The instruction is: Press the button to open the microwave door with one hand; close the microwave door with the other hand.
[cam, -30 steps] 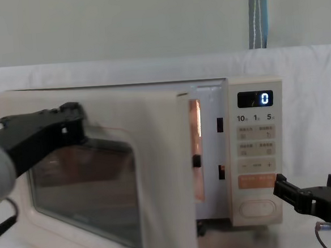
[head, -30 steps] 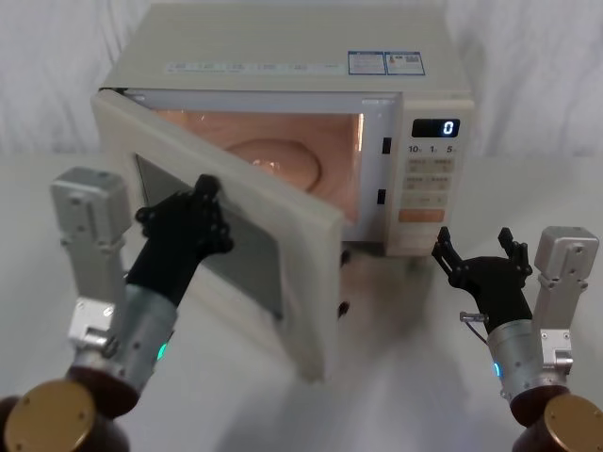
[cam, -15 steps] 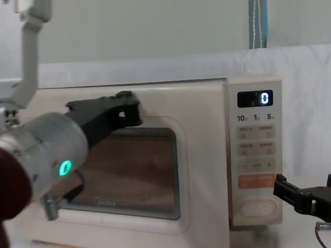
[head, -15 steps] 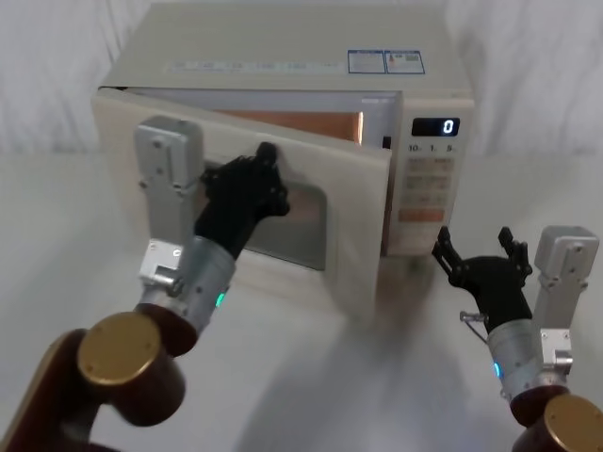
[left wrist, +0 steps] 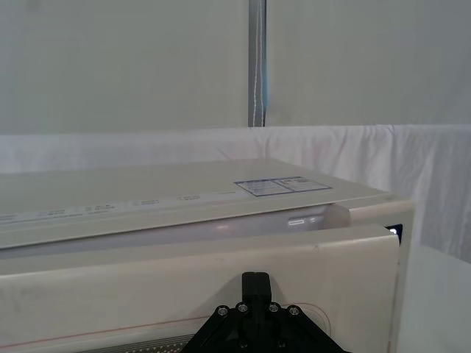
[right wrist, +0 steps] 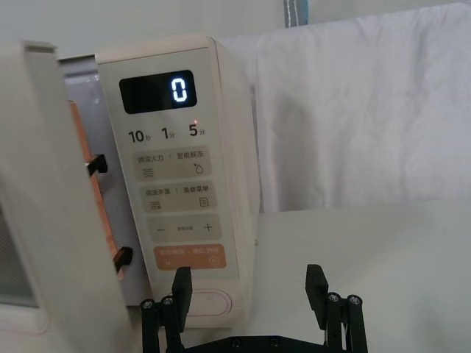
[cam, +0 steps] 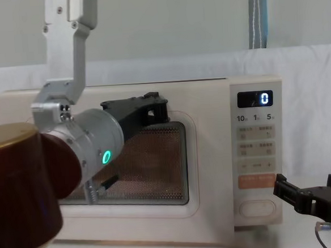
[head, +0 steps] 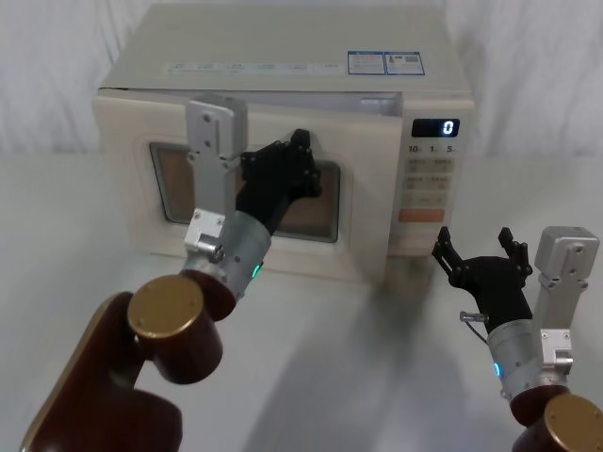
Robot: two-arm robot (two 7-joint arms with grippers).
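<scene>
My left gripper has swung the microwave door from wide open to nearly shut — its fingers I cannot tell; right gripper waits spread.

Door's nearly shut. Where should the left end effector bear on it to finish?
Keep the black left end effector on the large cream microwave door and push from the front, shifting toward its free edge by the control panel. The flat face has no handle to grip.

Glowing "0" on the digital display of the control panel, with "10", "1", "5" printed just beneath and "–" and "+" marking a key lower down.
</scene>
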